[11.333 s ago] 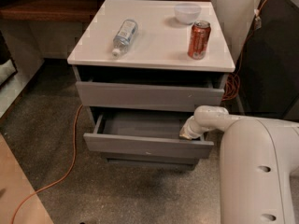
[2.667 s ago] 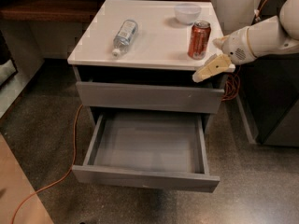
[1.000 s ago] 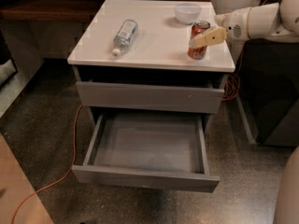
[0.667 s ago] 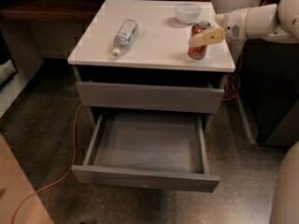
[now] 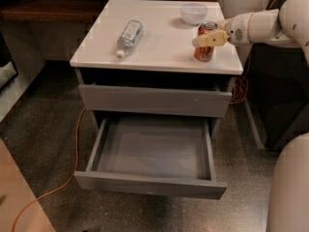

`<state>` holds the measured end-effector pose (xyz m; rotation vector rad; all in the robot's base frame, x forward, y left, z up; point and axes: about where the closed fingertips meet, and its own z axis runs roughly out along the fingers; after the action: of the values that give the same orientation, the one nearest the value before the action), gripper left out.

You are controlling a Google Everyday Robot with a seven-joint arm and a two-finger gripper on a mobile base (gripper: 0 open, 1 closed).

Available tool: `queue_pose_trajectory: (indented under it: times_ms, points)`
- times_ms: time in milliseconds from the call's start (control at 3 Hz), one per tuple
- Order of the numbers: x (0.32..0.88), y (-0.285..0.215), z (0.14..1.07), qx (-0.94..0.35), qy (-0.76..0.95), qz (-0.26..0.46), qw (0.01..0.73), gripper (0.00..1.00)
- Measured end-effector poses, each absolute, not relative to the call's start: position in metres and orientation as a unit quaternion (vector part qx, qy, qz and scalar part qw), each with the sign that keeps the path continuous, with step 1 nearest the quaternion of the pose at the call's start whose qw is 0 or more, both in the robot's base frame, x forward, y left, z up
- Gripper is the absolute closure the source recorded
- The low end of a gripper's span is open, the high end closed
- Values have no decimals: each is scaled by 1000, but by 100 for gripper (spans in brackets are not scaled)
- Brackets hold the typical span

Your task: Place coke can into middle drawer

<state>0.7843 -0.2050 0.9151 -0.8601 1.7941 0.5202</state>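
Observation:
The coke can (image 5: 204,53) stands upright near the right front corner of the white cabinet top (image 5: 164,45). My gripper (image 5: 203,39) reaches in from the right on a white arm and is at the can, level with its middle and touching or nearly touching it. The middle drawer (image 5: 150,151) is pulled far out below, a shallow grey tray with nothing in it; its front (image 5: 149,183) faces me.
A clear water bottle (image 5: 128,36) lies on its side on the left of the top. A small white bowl (image 5: 194,12) stands behind the can. The upper drawer is partly open. An orange cable (image 5: 58,187) runs over the floor at left. My white body (image 5: 289,192) fills the lower right.
The gripper rose from the cabinet's right front edge up to the can and has hardly moved over the last second. The can has not moved. The drawer stays pulled out.

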Motion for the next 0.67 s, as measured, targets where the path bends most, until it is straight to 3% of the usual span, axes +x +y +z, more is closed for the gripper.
queue_pose_trajectory:
  times_ms: [667]
  points:
    - [781, -201, 923, -364, 736, 225, 524, 68]
